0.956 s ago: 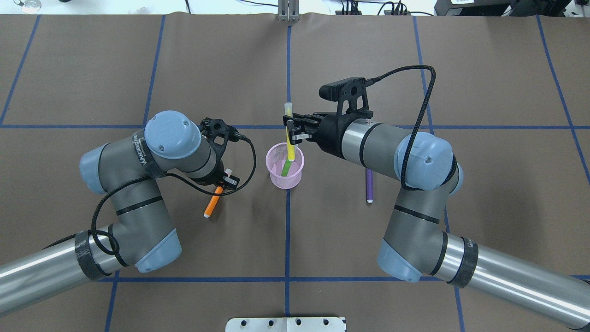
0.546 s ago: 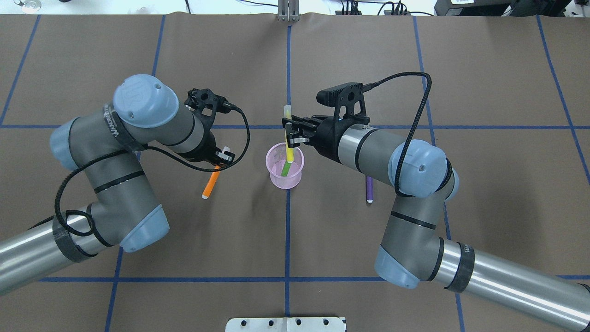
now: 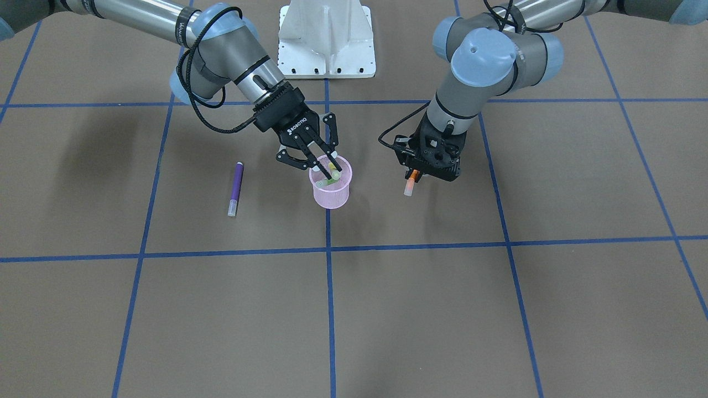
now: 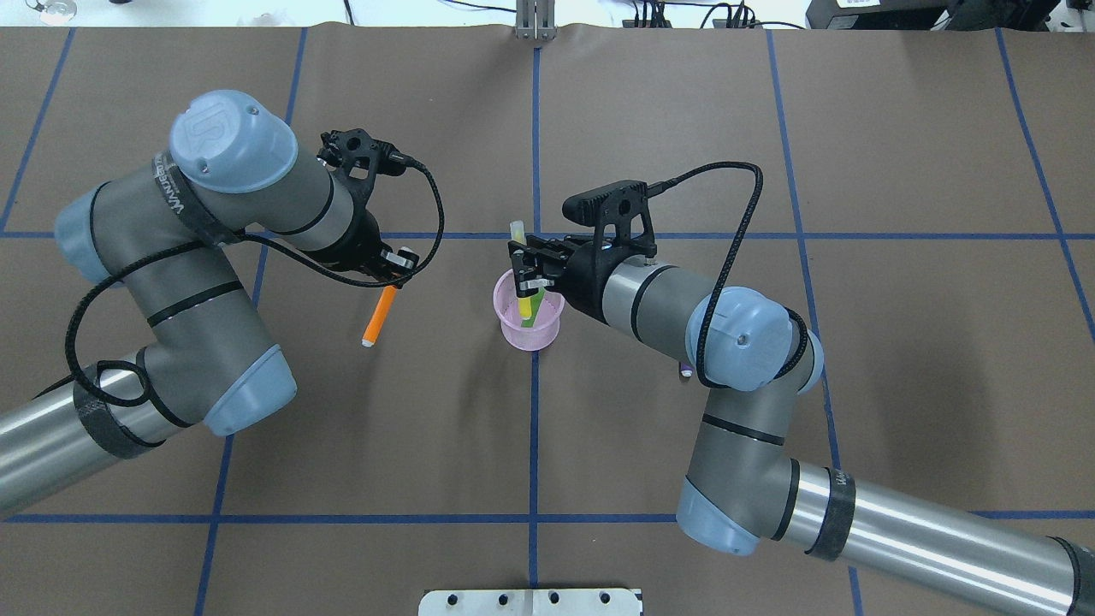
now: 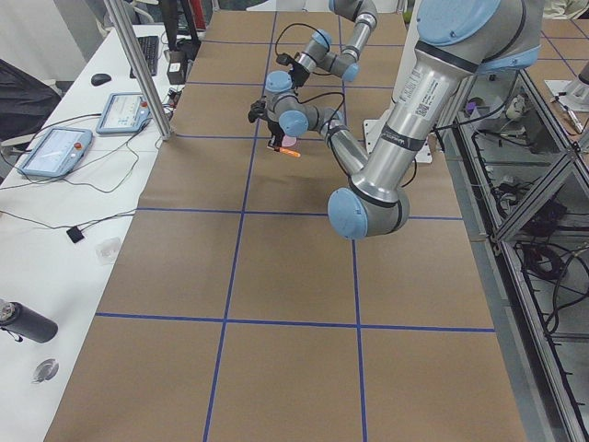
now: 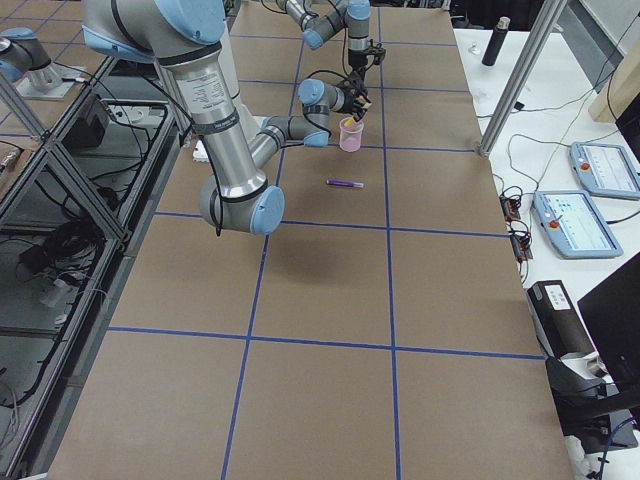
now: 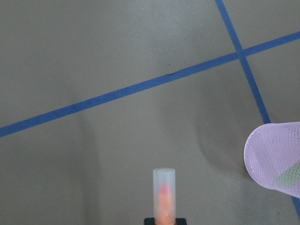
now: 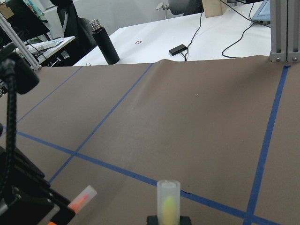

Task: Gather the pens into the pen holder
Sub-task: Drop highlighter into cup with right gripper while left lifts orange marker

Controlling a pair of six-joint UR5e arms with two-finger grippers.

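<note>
- The pen holder [image 4: 526,338], a pink mesh cup, is seen upright on the brown table [image 4: 684,128], on a blue tape line
- The right gripper [image 4: 523,272] is placed directly over the mouth of the pen holder, and its fingers are closed narrowly on the yellow pen [image 4: 527,306]
- The yellow pen is held a little tilted: its lower end is inside the pen holder, and its pale cap end is seen above the fingers, on the far side of the pen holder's rim
- The left gripper [image 4: 393,278] is found on the robot's left of the pen holder, apart from it, and it is clamped on the orange pen [image 4: 377,316]
- The orange pen is gripped at its coloured end; its pale cap end hangs free, slanted slightly toward the pen holder's side, and it appears lifted from the table
- The purple pen [image 3: 235,188] lies flat on the table on the robot's right of the pen holder, well apart from it and touched by nothing
</note>
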